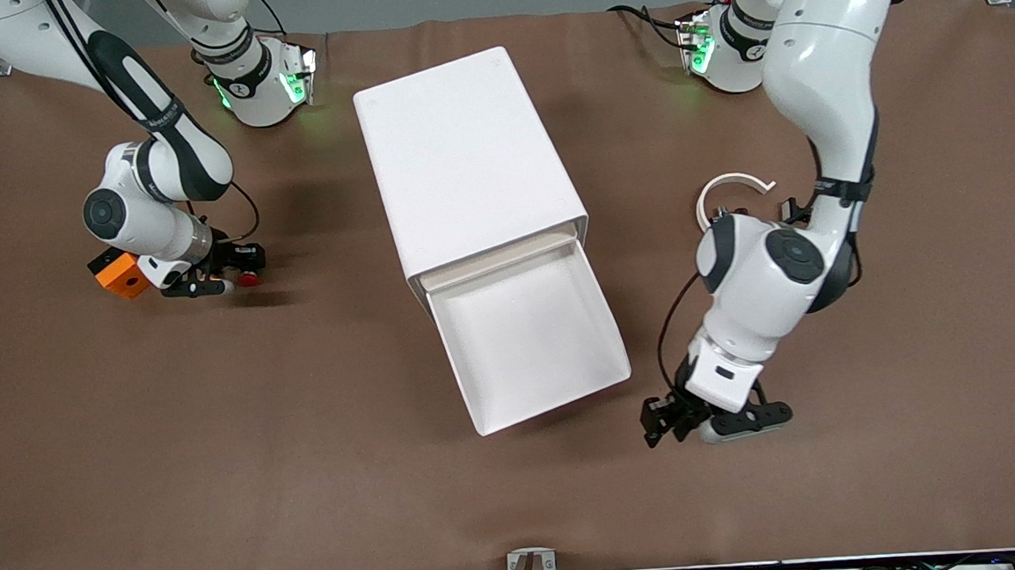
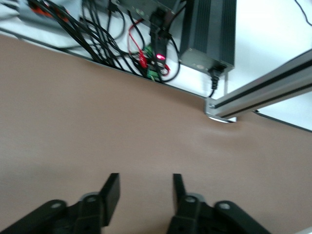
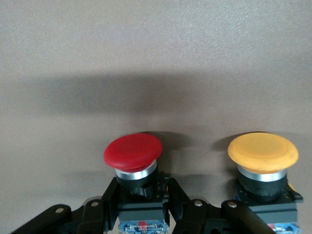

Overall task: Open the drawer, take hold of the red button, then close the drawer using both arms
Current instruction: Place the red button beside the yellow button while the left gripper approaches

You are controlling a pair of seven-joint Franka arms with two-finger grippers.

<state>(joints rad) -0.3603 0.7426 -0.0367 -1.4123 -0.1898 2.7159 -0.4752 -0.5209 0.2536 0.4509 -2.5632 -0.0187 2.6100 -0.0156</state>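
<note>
I see the table (image 1: 308, 473) covered in a plain brown mat, matte, a few soft creases near the lower edge of the front view. Grey floor strip shows along the top edge.

White cabinet (image 1: 465, 160) sits mid-frame, angled. The drawer (image 1: 529, 345) is pulled out toward the front camera, tray bare inside.

Right gripper (image 1: 242, 270) is down at table level, center-left of the front view, toward the right arm's end of the table. Its jaws are clenched on the dark body of the button (image 3: 133, 152); the red cap sticks out past the fingertips. The yellow-capped button (image 3: 263, 152) stands just beside it in the right wrist view, untouched. An orange block (image 1: 122, 274) sits just beside the right wrist in the front view.

Left gripper (image 1: 664, 416) is high over bare mat, lower right of the front view, beside the drawer's front corner, toward the left arm's end. Jaws are apart with nothing between them; left wrist view shows only brown mat between the fingers (image 2: 111, 191).

A white curved ring piece (image 1: 730, 185) lies on the mat near the left arm's elbow.

Left wrist view, upper part: the table's edge, an aluminium rail (image 2: 263, 92), a black box (image 2: 209, 34) and a tangle of cables (image 2: 112, 44) on a white floor.
</note>
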